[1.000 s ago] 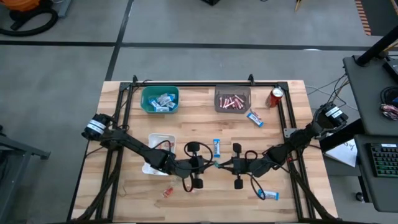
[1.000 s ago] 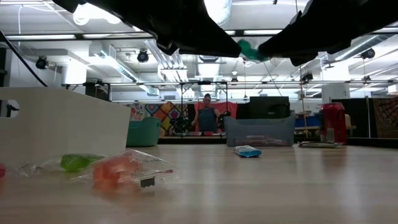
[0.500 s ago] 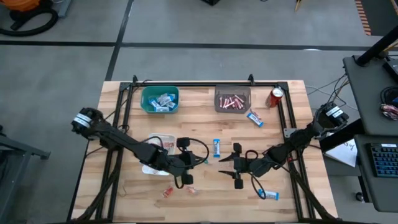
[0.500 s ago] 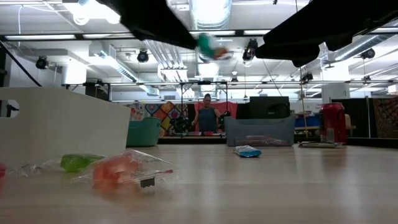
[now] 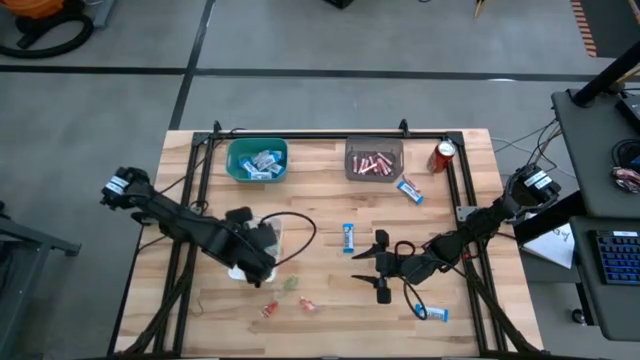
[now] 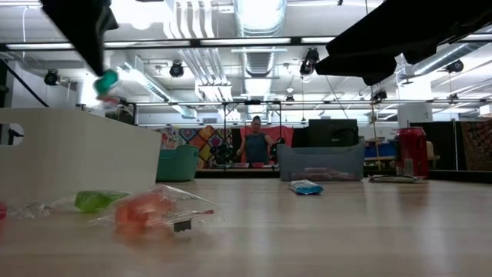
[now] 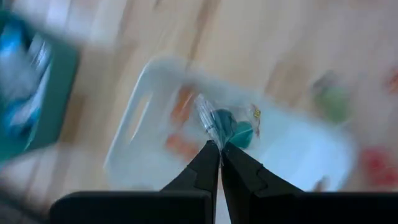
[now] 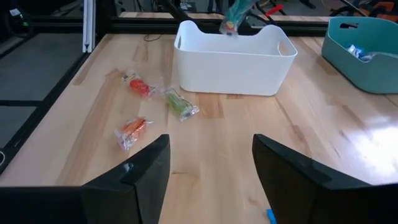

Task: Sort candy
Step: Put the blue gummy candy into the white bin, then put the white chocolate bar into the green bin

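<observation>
1. In the high view the left gripper (image 5: 262,238) sits left of centre, over the white bin (image 5: 243,272); its fingers (image 7: 208,163) are pressed together, pinching a teal-green wrapped candy (image 7: 229,126) above the bin's inside.
2. The right gripper (image 5: 367,266) sits just right of centre, over bare wood, fingers spread wide and holding nothing.
3. 3 loose pieces lie lower centre-left: a red piece (image 5: 269,309), a green piece (image 5: 291,284) and an orange piece (image 5: 308,304).
4. The teal bin (image 5: 257,160) at upper left holds blue-and-white bars; the grey bin (image 5: 374,161) at upper centre holds pink sticks.
5. 3 blue-and-white bars lie loose: centre (image 5: 348,238), upper right (image 5: 409,190), lower right (image 5: 432,314).
6. A red can (image 5: 443,156) stands at upper right.
</observation>
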{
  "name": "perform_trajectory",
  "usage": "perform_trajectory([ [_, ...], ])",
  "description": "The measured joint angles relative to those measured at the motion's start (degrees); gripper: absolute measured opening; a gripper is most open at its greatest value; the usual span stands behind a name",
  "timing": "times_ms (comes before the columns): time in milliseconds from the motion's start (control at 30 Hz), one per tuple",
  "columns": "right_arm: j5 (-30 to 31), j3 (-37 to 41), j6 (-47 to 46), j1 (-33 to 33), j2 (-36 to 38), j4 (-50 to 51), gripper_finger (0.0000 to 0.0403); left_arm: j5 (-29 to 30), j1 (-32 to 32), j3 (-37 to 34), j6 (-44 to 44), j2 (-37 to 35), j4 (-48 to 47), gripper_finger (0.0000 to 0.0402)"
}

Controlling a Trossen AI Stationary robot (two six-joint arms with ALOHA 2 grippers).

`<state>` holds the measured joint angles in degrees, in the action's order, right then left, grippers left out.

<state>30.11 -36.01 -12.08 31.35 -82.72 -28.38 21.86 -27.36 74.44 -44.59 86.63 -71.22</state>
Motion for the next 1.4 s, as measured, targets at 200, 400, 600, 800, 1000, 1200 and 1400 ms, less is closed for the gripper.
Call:
perform_trajectory([
  [200, -0.02, 0.0, -0.41, 0.0, 0.0, 0.21, 0.0219, -1.89, 0.81, -3.35, -3.96, 0.35, -7.56, 0.0],
  [400, -0.02, 0.0, -1.53, -0.02, 0.0, 0.66, 0.0219, -1.94, 1.12, -8.61, -5.08, 0.39, -4.56, 0.0],
  [600, 0.01, 0.0, -6.21, -0.76, 0.0, 0.72, 0.0219, -1.94, 1.18, -10.39, -8.15, 0.39, -4.81, 0.0],
  [800, 0.07, 0.0, -15.68, -2.81, 0.0, 3.47, 0.0219, -1.94, 1.21, -10.39, -8.46, 0.39, -4.39, 0.0],
  [1000, -0.13, 0.0, -20.88, -3.72, 0.13, 7.76, 0.0219, -2.55, 1.21, -10.39, -8.31, 0.39, -4.39, 0.0032],
  [1200, -0.54, 0.0, -25.06, -4.35, 1.9, 11.99, 0.0219, -2.55, 1.21, -10.39, -7.93, 0.39, -4.42, 0.0087],
  [1400, -0.73, 0.0, -31.74, -5.54, 5.79, 19.93, 0.0219, -2.52, 1.17, -9.49, -6.04, 0.39, -4.33, 0.0122],
])
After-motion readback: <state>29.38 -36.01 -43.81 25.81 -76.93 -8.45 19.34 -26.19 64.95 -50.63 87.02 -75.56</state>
